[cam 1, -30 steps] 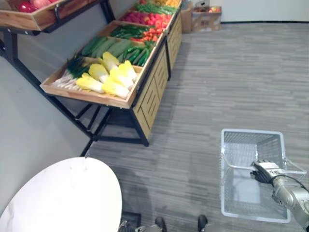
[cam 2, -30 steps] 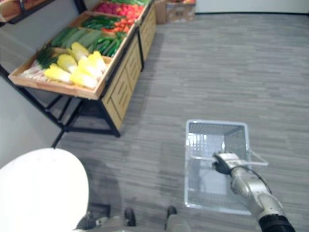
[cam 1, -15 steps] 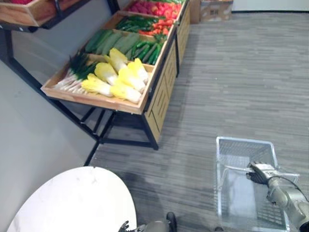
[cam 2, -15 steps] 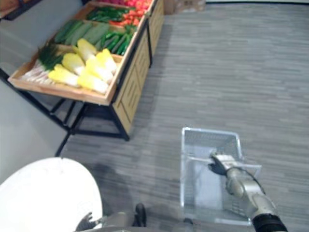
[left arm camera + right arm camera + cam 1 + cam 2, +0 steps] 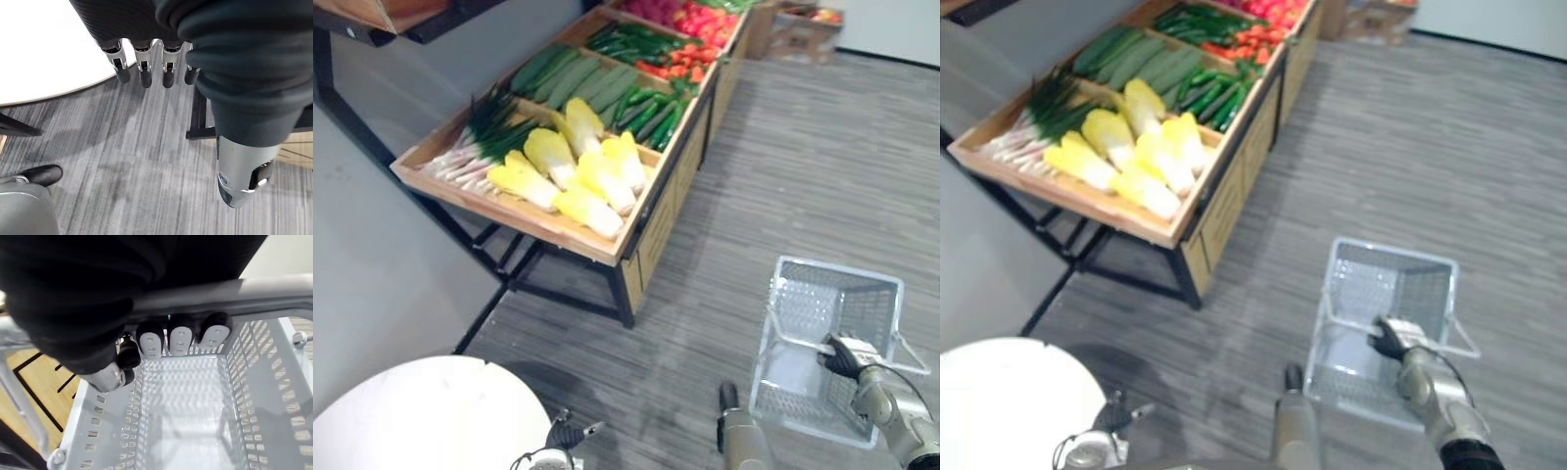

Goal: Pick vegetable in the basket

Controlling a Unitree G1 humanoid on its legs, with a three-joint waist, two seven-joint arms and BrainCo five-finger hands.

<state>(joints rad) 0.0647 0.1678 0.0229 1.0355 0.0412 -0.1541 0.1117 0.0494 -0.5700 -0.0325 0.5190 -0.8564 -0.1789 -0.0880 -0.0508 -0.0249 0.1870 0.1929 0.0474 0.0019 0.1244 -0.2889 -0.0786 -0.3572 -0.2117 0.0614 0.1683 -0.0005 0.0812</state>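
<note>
- Fingers (image 5: 179, 339) of the right hand (image 5: 847, 354) curl tight round the handle (image 5: 254, 289); the basket (image 5: 837, 271) hangs empty.
- Left hand (image 5: 168, 63) dangles loose, fingers straight, holding nothing.
- Nothing picked yet: this looks like the approach, and next the left hand must reach the tray (image 5: 529, 220).
- Cabbages (image 5: 582, 181) lie flat there, long axes slanting far-left to near-right.
</note>
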